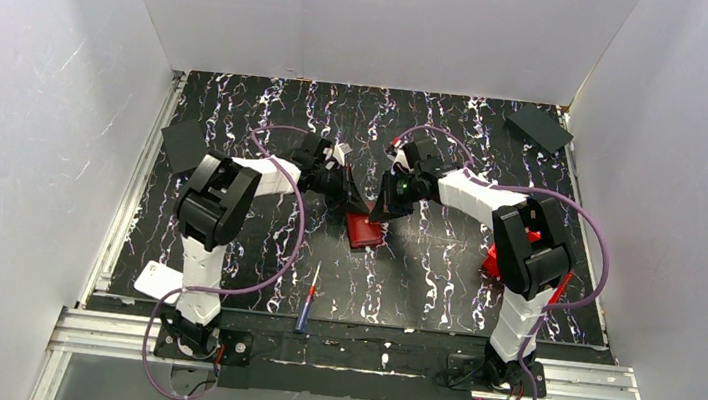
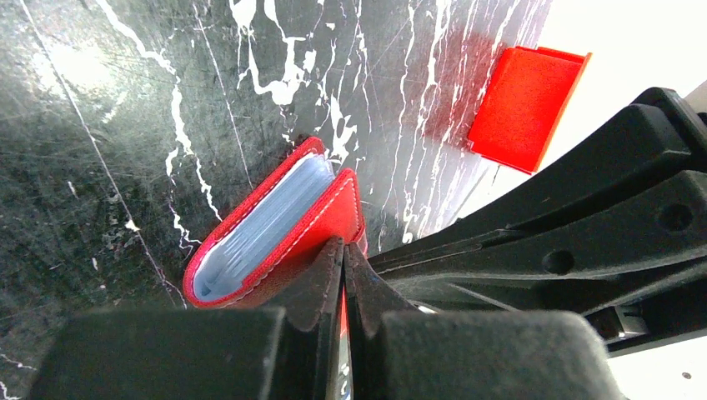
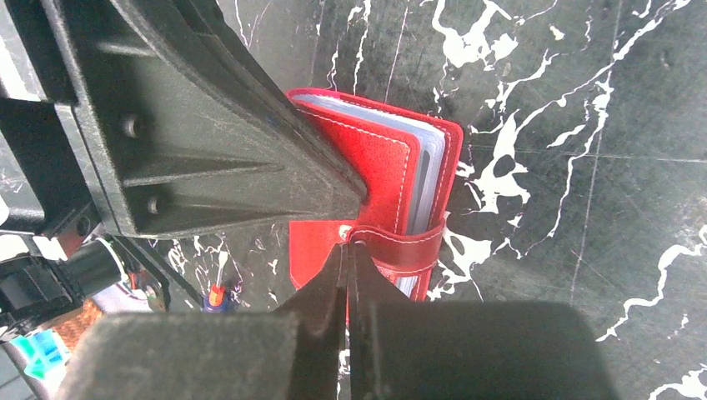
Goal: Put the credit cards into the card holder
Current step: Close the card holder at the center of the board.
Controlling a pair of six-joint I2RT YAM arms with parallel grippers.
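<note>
Found the holder (image 1: 364, 231) at mid-table: red, white-stitched, half open, grey-blue pockets fanned between its covers, a strap (image 3: 408, 250) looped over one edge. Saw the left gripper (image 2: 343, 250) pinched tight on a cover and the right gripper (image 3: 348, 254) pinched tight on the strap's snap tab, meeting the holder from opposite sides. Noted a red bin (image 2: 525, 104) beyond, well apart.

No txt, nos., labels or logos I can read in any of my cam views. Card holder (image 3: 392, 167) cover is plain red w/ white stitching, no legible brand mark on it.
</note>
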